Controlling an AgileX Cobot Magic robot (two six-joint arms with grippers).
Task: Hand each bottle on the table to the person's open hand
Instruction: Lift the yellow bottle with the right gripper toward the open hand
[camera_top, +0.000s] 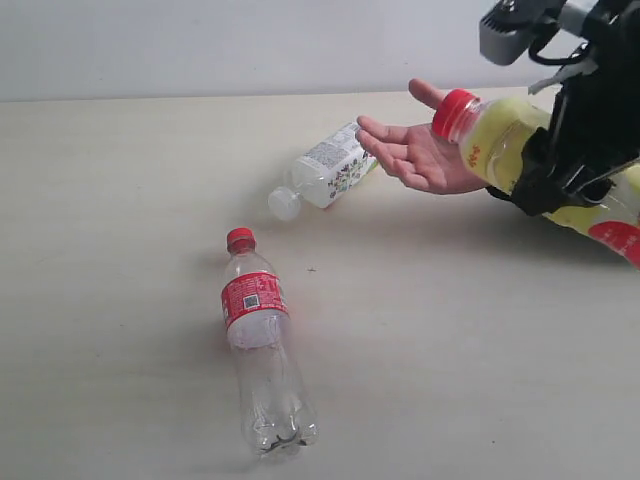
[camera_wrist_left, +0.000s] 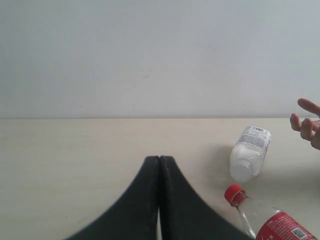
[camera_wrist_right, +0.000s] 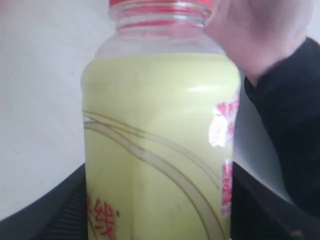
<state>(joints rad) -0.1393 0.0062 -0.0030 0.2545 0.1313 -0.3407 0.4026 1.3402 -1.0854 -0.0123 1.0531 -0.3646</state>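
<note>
Lab-like: pale table (camera_top: 120, 180), plain wall (camera_top: 200, 45)

The yellow bottle (camera_top: 500, 140) (red cap, full) is up off the table (camera_top: 120, 250), clamped in the right gripper (camera_top: 545, 170), with its cap end tilted over the open hand (camera_top: 420, 155). The small white-capped bottle (camera_top: 325, 172) lies on its side just beside the fingers. The clear bottle (camera_top: 262, 345) with red cap and label lies flat, well apart.

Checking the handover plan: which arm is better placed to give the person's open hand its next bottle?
Right. The right gripper holds the yellow bottle, its red cap close by the open hand. The left gripper is shut on nothing, well above the table.
</note>
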